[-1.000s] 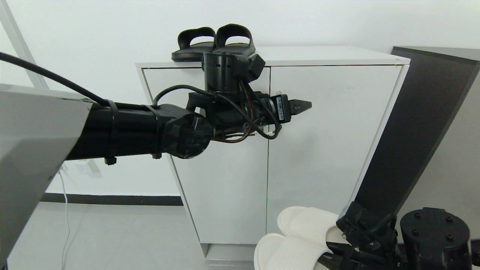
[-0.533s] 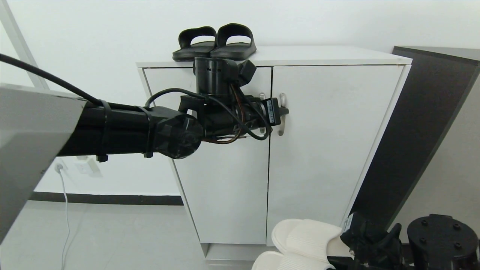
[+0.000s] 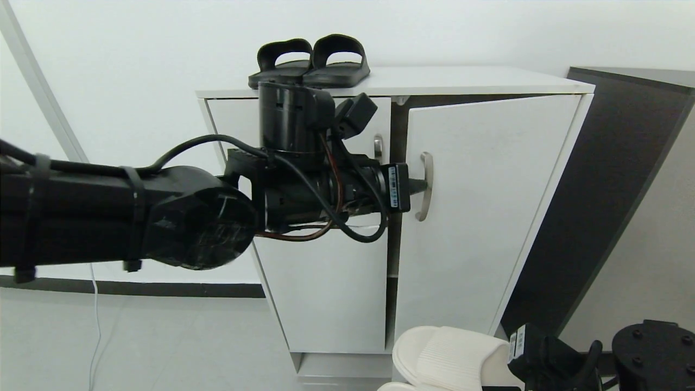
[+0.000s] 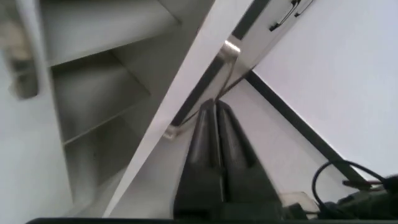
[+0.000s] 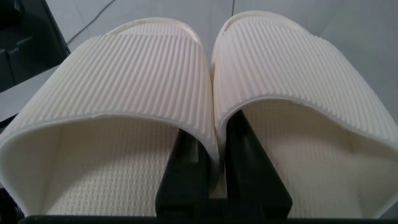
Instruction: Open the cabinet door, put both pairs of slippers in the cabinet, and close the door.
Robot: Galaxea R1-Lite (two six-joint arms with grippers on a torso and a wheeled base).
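Note:
A white cabinet (image 3: 478, 81) carries a pair of black slippers (image 3: 309, 62) on its top. Its right door (image 3: 488, 206) stands ajar, with a dark gap at its inner edge. My left gripper (image 3: 418, 186) is shut, its tip tucked behind that door's metal handle (image 3: 426, 184); in the left wrist view the shut fingers (image 4: 216, 109) point at the handle (image 4: 231, 50), and shelves (image 4: 93, 112) show inside. Low at the right, my right gripper (image 5: 214, 155) is shut on the adjoining inner walls of the white slippers (image 5: 124, 81), which hang in front of the cabinet's foot (image 3: 445, 353).
The left door (image 3: 320, 282) is closed, with its own handle (image 3: 378, 147) beside the gap. A tall dark panel (image 3: 608, 190) leans at the cabinet's right side. A cable (image 3: 96, 326) trails down the wall to the grey floor at the left.
My left gripper drew back from over the right door, caught its handle and pulled the door open a gap. The white slippers sank lower in the head view.

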